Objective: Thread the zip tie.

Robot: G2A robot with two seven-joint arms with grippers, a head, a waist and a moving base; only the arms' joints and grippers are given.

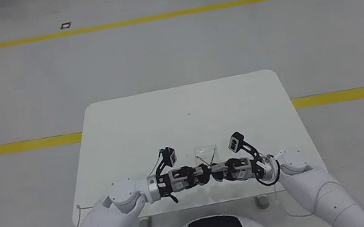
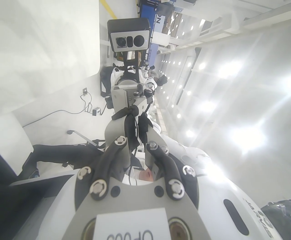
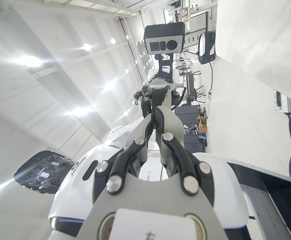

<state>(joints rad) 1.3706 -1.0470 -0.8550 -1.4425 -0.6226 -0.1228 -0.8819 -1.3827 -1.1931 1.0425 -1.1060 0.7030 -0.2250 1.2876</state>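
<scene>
Left gripper and right gripper meet tip to tip, both pinched closed; what they pinch, can't tell. Thin dark plastic zip tie loops toward twelve o'clock off their junction, equally near both arms.

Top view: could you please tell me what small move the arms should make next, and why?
Probably ease the two grippers slightly closer, tip to tip. The left gripper and right gripper meet over the table, and what looks like the thin zip tie arches between them, seemingly not yet threaded.
</scene>
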